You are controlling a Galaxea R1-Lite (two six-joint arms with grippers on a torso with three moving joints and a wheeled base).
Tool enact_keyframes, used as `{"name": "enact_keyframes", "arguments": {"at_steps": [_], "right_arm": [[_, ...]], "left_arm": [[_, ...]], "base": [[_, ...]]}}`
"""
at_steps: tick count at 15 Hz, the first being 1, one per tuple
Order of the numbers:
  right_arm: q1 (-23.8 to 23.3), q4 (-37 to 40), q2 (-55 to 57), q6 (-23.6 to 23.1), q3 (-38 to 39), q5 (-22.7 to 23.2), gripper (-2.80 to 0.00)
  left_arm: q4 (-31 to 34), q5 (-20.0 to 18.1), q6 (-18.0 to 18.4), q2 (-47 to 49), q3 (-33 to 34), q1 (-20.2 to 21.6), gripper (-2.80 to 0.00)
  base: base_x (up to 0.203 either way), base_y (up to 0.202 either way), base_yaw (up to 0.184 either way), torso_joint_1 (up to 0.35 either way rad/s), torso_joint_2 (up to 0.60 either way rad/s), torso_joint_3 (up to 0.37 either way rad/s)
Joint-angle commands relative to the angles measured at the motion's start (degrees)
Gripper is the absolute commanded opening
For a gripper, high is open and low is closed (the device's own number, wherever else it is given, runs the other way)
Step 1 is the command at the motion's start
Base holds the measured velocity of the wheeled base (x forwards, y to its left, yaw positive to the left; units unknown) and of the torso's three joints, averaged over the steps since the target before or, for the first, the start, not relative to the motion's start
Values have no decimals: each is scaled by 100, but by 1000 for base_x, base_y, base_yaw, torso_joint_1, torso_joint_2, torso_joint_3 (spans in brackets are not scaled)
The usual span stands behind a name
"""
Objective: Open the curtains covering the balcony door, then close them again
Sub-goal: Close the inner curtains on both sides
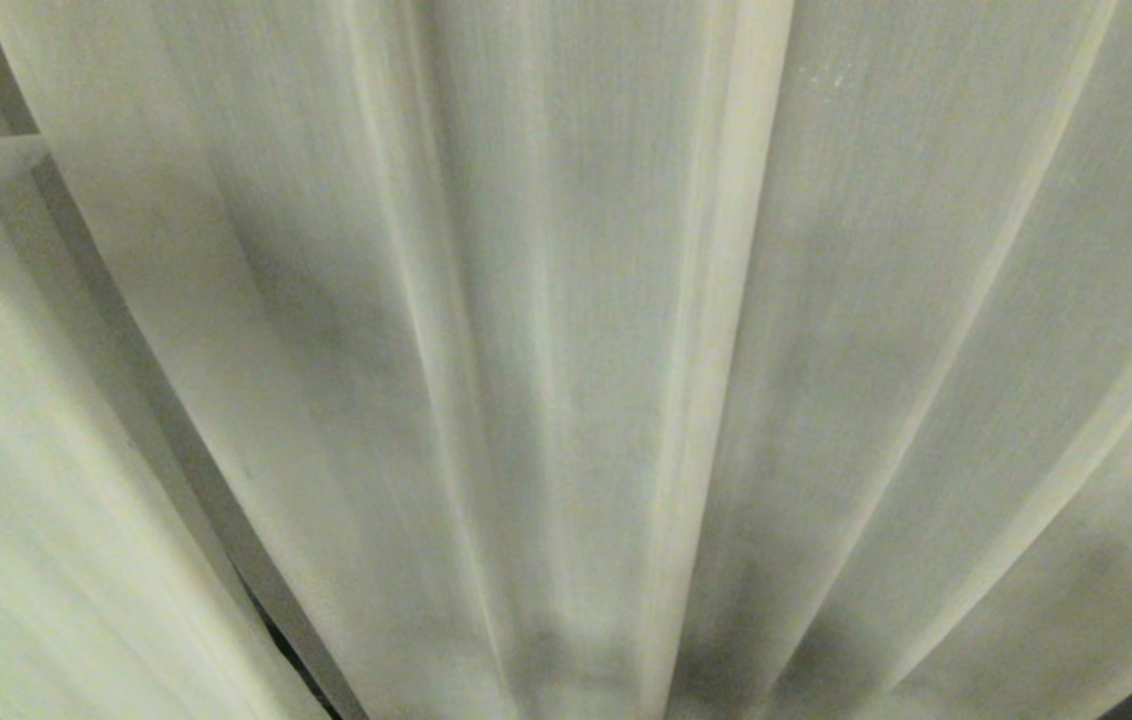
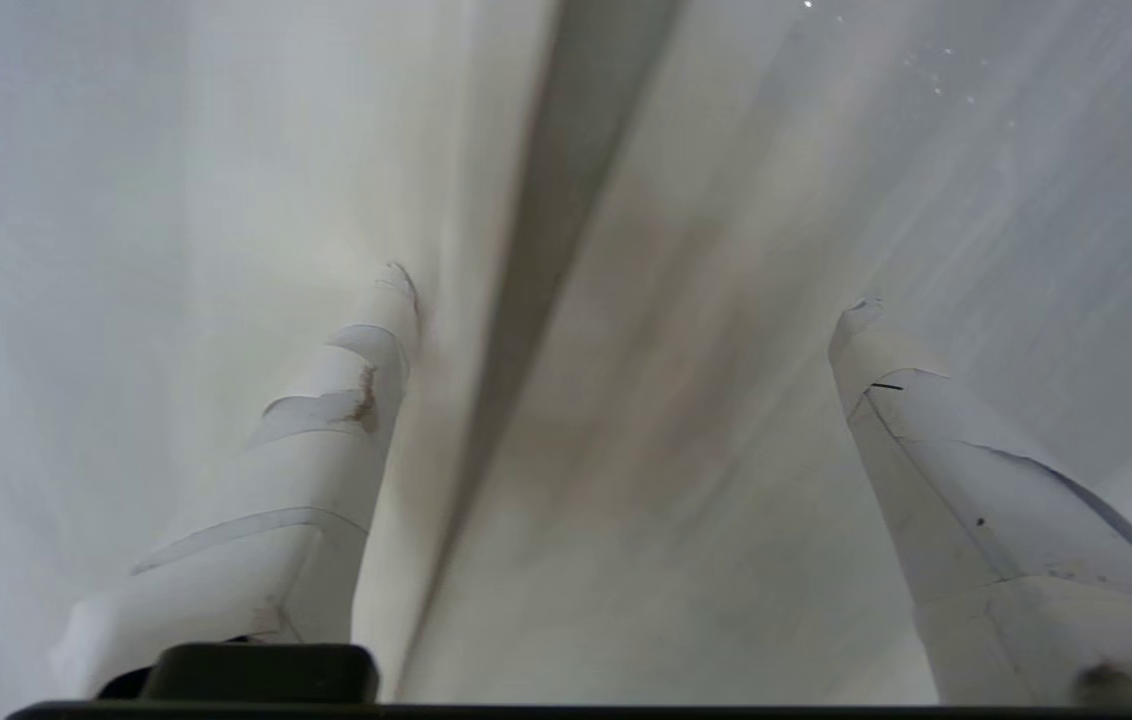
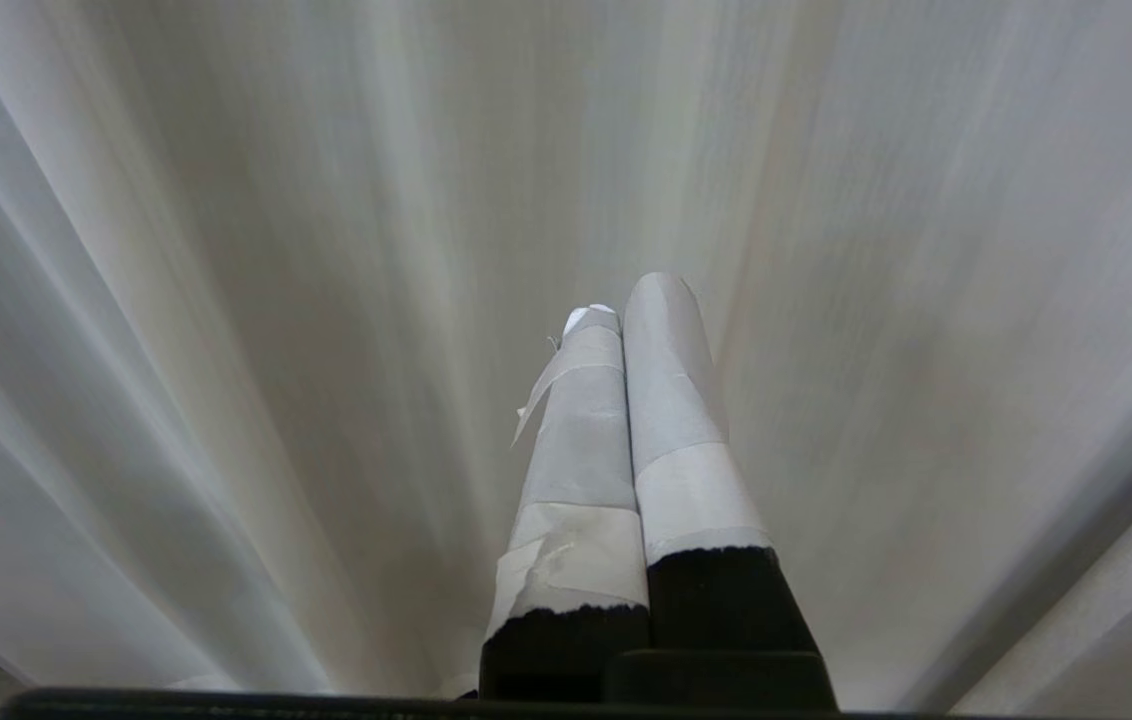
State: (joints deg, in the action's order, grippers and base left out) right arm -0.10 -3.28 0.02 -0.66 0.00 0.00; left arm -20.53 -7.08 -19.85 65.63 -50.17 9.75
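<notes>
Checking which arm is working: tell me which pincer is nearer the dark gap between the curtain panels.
Left, though depth is hard to judge. The left pincer stands open astride the dark gap between the curtains. The right pincer is shut, facing plain pleats with no gap ahead.

Matt woven cloth curtains (image 1: pixel 566 330)

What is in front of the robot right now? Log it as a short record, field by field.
scene: curtains, cream pleated fabric, fill all three views
balcony door: hidden behind the fabric
left gripper: open, fingers spread wide, pointed at a dark fold, nothing between them
right gripper: shut, taped fingers pressed together, empty, facing the fabric
contact: cannot tell whether either gripper touches the cloth
</notes>
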Motion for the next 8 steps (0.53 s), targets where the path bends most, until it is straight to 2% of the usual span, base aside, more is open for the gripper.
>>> {"name": "enact_keyframes", "arguments": {"at_steps": [1,8], "right_arm": [[1,-6,-2,-4,0,0,-280],[1,-6,-2,-4,0,0,-280]], "left_arm": [[-12,-4,-10,-271,162,18,-280],[46,5,-10,-976,829,44,-280]], "base": [[0,0,0,0,0,0],[0,0,0,0,0,0]]}}
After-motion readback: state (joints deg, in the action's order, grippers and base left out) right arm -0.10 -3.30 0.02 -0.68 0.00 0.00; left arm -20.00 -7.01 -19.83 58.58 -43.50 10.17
